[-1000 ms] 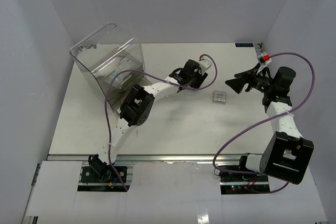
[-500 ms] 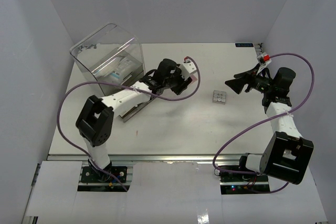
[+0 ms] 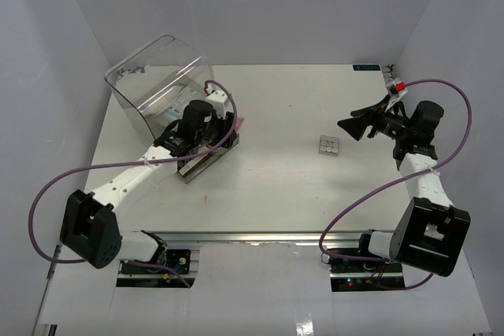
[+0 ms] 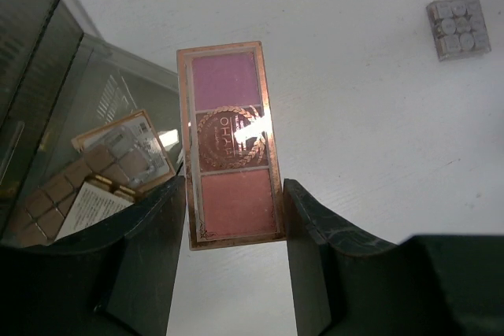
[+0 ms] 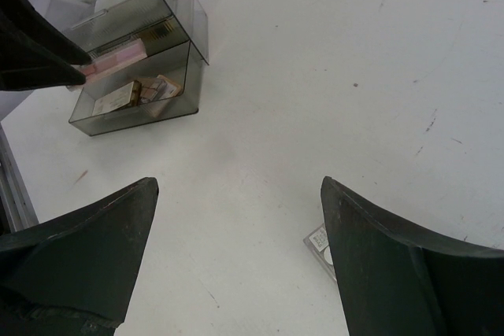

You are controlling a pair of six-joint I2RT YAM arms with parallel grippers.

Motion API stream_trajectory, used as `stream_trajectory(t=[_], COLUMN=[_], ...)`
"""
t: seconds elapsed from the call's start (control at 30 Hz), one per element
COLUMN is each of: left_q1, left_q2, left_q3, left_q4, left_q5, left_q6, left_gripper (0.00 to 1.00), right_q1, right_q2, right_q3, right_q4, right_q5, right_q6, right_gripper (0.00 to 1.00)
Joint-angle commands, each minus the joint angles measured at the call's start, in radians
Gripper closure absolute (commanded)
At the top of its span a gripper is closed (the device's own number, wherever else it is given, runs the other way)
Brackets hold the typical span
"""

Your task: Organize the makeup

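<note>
Pink palette (image 4: 231, 143) sits clamped by its long edges in the left gripper (image 4: 234, 194), held at the front of the clear box (image 3: 161, 84), over the rim of its lower tray (image 3: 194, 171), where brown palettes (image 4: 122, 155) lie. Bare table (image 3: 276, 186) stretches wide to the right, broken only by a small grey pan palette (image 3: 329, 145). The right gripper (image 3: 356, 125) hovers near the right edge, fingers spread wide, holding nothing. Half a second ago the left arm was mid-table; it has swung left to the box. The right arm and grey palette are unchanged.
</note>
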Motion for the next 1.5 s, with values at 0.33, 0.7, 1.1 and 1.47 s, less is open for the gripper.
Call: stream_trajectory(t=[0.33,0.7,1.1,1.47], left_q1=[0.014,0.013,0.011,0.011], left_q2=[0.083,0.251,0.402,0.485], left_q3=[0.069,0.144,0.280,0.374], left_q4=[-0.172,-0.221,-0.255,-0.293], left_q5=[-0.330,-0.509,-0.594,-0.657], left_q6=[-0.508,-0.761,-0.858,-0.884], left_gripper=[1.00,1.00,1.00,0.97], right_q1=[-0.006,-0.007,-0.006,-0.008], right_q2=[-0.020,-0.013,-0.005,-0.004], right_q3=[-0.017,-0.016,-0.015,-0.012], right_q4=[0.047,0.047,0.039,0.033], right_q5=[-0.021,-0.023,-0.020,-0.021], right_q6=[0.011,0.008,-0.002,-0.007], right_gripper=[0.10,0.10,0.10,0.10])
